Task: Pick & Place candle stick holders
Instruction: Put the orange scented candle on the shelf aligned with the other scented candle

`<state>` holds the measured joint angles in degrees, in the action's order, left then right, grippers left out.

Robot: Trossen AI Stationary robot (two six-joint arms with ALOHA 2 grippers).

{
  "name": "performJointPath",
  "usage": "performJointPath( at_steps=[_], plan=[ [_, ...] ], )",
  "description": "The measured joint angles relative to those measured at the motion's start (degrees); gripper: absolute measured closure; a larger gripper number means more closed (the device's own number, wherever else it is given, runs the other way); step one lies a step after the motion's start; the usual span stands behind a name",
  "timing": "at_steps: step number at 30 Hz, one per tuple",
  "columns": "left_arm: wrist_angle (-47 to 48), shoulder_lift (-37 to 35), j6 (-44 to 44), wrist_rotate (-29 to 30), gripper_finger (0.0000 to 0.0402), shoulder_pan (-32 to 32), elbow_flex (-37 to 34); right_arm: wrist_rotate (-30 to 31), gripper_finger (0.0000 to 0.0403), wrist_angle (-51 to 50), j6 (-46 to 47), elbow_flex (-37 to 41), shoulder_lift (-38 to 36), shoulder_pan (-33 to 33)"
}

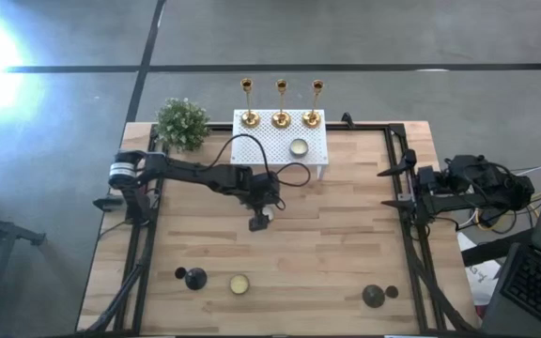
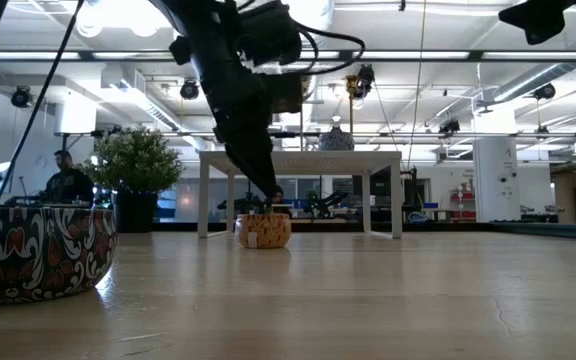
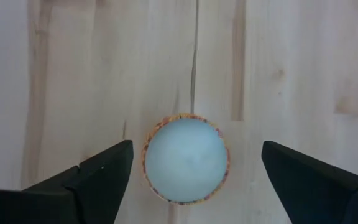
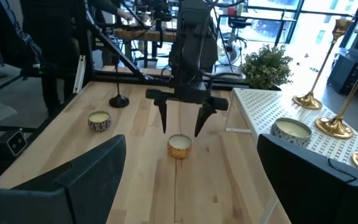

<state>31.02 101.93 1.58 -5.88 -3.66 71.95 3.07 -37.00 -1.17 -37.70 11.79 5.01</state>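
Left gripper (image 4: 184, 121) fingers apart, hovering over candle tin (image 3: 186, 159) at table centre. Gold candlesticks (image 1: 281, 103) on white rack (image 1: 261, 148), 12 o'clock; black holders (image 1: 194, 277) at 6. Next likely: lower and close on the tin. Right gripper (image 1: 397, 188) parked 3 o'clock, fingers apart.

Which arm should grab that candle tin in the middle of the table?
Left. The left gripper hangs open directly above the candle tin, fingers straddling it. The right gripper waits at the table's right edge, far from it.
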Motion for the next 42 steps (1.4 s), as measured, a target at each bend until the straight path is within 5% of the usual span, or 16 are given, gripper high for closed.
performJointPath(
  at_steps=[23, 42],
  plan=[
    [-2.8, 8.7, -0.5, 0.3, 0.005, 0.0, -0.1, 0.0, 0.0044, 0.0, 0.3, 0.4, 0.0, 0.0],
    [0.5, 7.6, 0.5, 2.2, 0.0099, 0.0, 0.0, 0.0, 0.0044, -0.1, 1.0, 0.4, 0.0, 0.0]
  ],
)
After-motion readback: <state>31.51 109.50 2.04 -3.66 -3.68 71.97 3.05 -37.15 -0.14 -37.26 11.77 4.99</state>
